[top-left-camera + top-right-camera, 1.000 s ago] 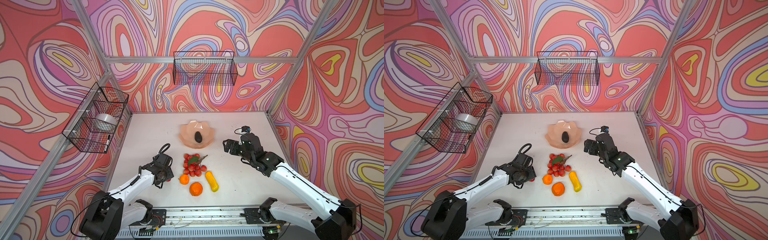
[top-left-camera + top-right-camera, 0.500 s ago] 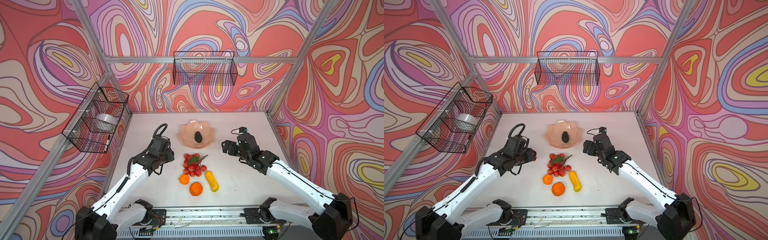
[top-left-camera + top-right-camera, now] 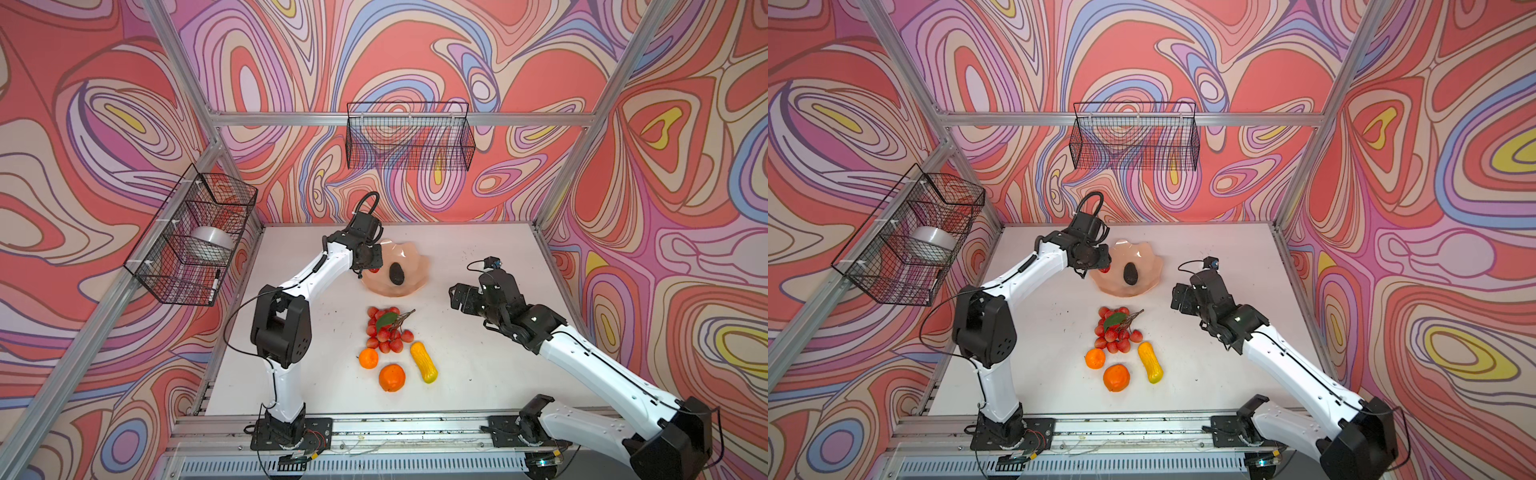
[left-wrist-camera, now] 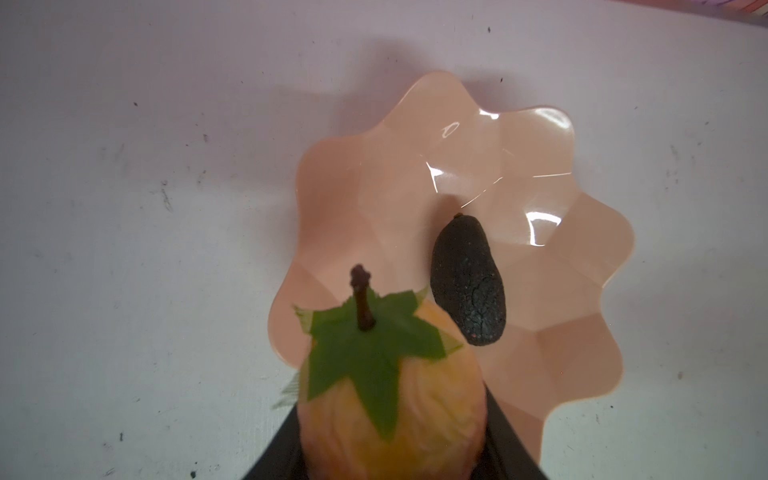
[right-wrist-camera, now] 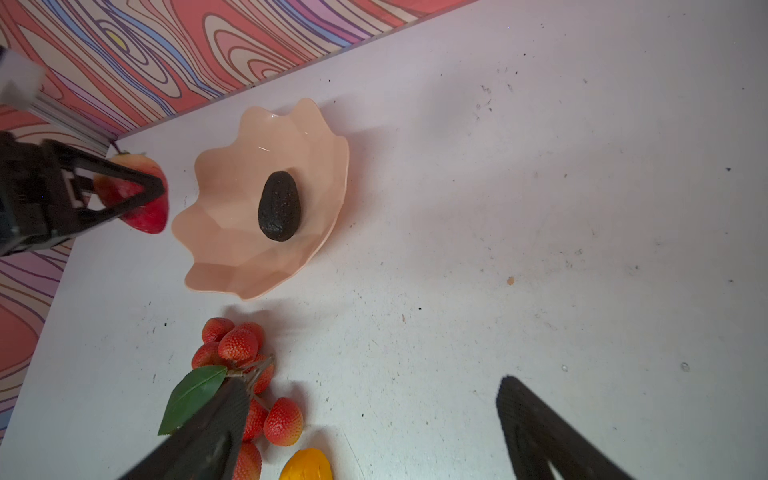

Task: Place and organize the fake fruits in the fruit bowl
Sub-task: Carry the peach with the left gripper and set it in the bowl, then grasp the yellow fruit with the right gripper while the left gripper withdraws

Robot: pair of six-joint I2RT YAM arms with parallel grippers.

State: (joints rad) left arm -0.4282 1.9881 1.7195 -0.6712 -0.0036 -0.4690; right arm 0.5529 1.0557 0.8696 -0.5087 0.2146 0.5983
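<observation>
Strawberry [image 5: 141, 199] clamped in your left claw [image 3: 371, 268], poised at the fruit bowl [image 3: 415, 266] rim near the surface's far edge.
Carry it further in beside the avocado [image 3: 396, 274], then release; your right claw [image 3: 457, 297] gapes empty.

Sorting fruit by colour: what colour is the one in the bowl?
Near-black avocado; clearest in the right wrist view.

I see fruit bowl [image 3: 409, 286] half free beside avocado [image 3: 396, 274]; berry bunch [image 3: 386, 328] crowds near approach, right side seemingly clear.
</observation>
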